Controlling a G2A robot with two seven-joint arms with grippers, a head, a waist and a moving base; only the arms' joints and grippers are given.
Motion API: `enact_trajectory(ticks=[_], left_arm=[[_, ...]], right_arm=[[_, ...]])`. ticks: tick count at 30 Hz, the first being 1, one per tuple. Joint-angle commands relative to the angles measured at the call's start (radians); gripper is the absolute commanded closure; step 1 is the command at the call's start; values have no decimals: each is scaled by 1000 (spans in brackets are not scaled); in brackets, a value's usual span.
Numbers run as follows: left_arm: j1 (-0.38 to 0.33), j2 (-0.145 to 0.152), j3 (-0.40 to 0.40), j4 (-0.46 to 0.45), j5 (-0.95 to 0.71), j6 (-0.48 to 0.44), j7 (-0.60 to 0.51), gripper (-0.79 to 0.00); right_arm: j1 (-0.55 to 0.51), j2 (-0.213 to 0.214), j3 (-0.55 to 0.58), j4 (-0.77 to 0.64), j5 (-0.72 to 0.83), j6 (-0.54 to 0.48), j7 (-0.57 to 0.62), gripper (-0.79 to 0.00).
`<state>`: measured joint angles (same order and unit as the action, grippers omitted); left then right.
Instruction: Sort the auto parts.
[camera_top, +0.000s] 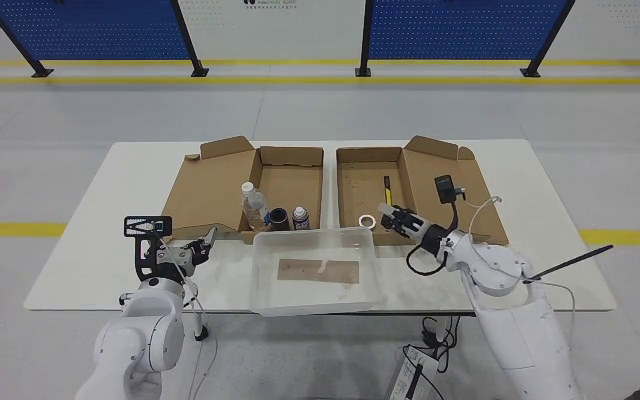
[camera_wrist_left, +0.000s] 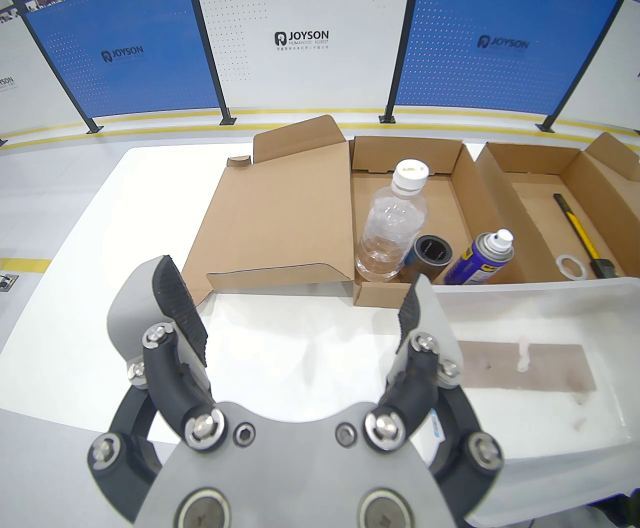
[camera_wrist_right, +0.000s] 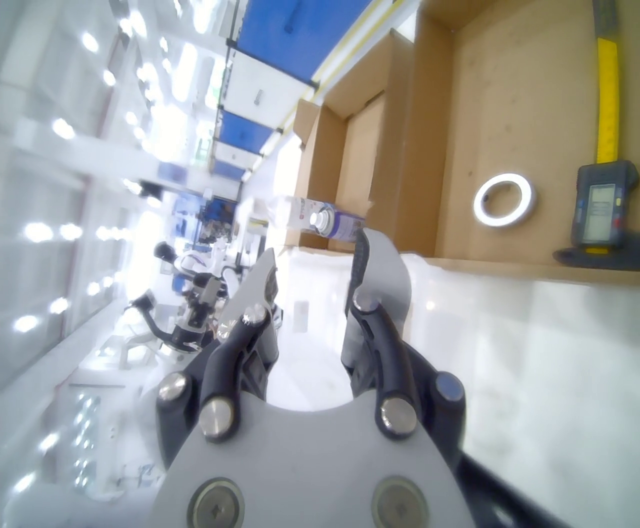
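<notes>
Top view: left end effector (camera_top: 207, 240) apart from tray (camera_top: 257, 270).

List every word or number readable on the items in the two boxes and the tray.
spray can label: print too blurred to read.
water bottle cap: small mark, too small to read.
yellow measuring tool display: no digits legible.
brown strip in the clear tray: no print visible.
Nothing can be quoted.

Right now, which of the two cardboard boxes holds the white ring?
The box nearer the right gripper: the ring lies in it. The other box holds a bottle and a spray can.
</notes>
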<state>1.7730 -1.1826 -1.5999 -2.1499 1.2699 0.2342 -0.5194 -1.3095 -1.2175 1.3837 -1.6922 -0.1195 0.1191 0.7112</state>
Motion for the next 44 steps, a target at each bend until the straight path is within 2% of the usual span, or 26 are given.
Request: enact_trajectory(ticks=[1,5,16,17,18,19,20,21,22,27,30,44], left_arm=[[0,0,0,0,0,0,0,-785],[0,0,0,0,0,0,0,-785],[0,0,0,0,0,0,0,-785],[0,0,0,0,0,0,0,-785],[0,0,0,0,0,0,0,-785],[0,0,0,0,0,0,0,-785],[0,0,0,0,0,0,0,-785],[0,0,0,0,0,0,0,-785],[0,0,0,0,0,0,0,-784],[0,0,0,0,0,0,0,-784],[0,0,0,0,0,0,0,-785],[0,0,0,0,0,0,0,-784]], right_arm=[[-14,2,4,-23,-7,23,2,-345],[-39,9,13,-69,-39,60,5,-360],[-69,20,32,-103,-51,62,24,-400],[-67,21,32,-100,-50,59,27,-434],[-64,22,32,-96,-48,55,31,-539],[-61,23,33,-90,-46,52,34,-736],[-60,23,33,-88,-45,51,35,-785],[-60,23,33,-88,-45,51,35,-785],[-60,23,33,-89,-45,51,36,-533],[-60,23,33,-88,-44,51,36,-727],[-60,23,33,-88,-45,51,35,-775],[-60,23,33,-88,-45,51,35,-785]])
